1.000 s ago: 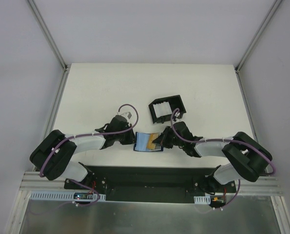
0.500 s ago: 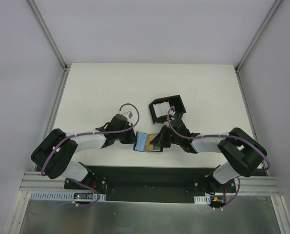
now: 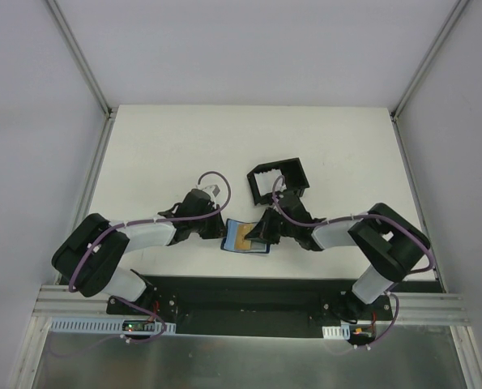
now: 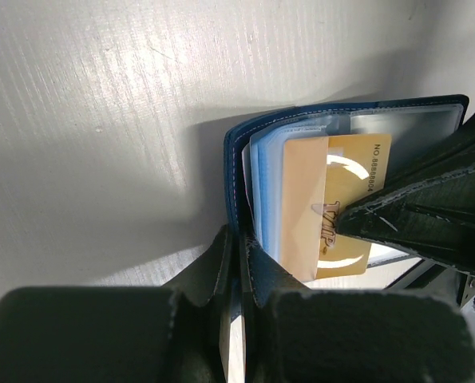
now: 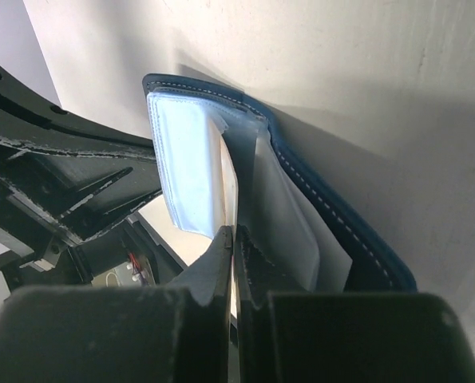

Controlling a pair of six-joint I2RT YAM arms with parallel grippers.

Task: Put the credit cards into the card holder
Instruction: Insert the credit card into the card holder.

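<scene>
The navy-blue card holder point(image 3: 232, 225) lies open between both grippers on the white table. My left gripper point(image 3: 221, 231) is shut on its navy cover, seen close up in the left wrist view point(image 4: 239, 249), where the cover point(image 4: 234, 171) and light blue pockets show. A yellow-orange credit card point(image 4: 345, 199) sits partly inside a pocket. My right gripper point(image 3: 262, 235) is shut on that card's outer edge; in the right wrist view point(image 5: 235, 237) the card point(image 5: 230, 179) shows edge-on between clear sleeves, inside the card holder point(image 5: 333, 203). Other cards are not visible.
A black square tray with raised walls point(image 3: 277, 180) stands just behind the right gripper. The table's near edge and the black arm-base plate point(image 3: 241, 296) lie right in front of the card holder. The right gripper's finger point(image 4: 429, 215) crosses the left wrist view.
My right gripper has moved left toward the card holder, and the yellow-orange card now covers more of the pockets. The left gripper has held still.
</scene>
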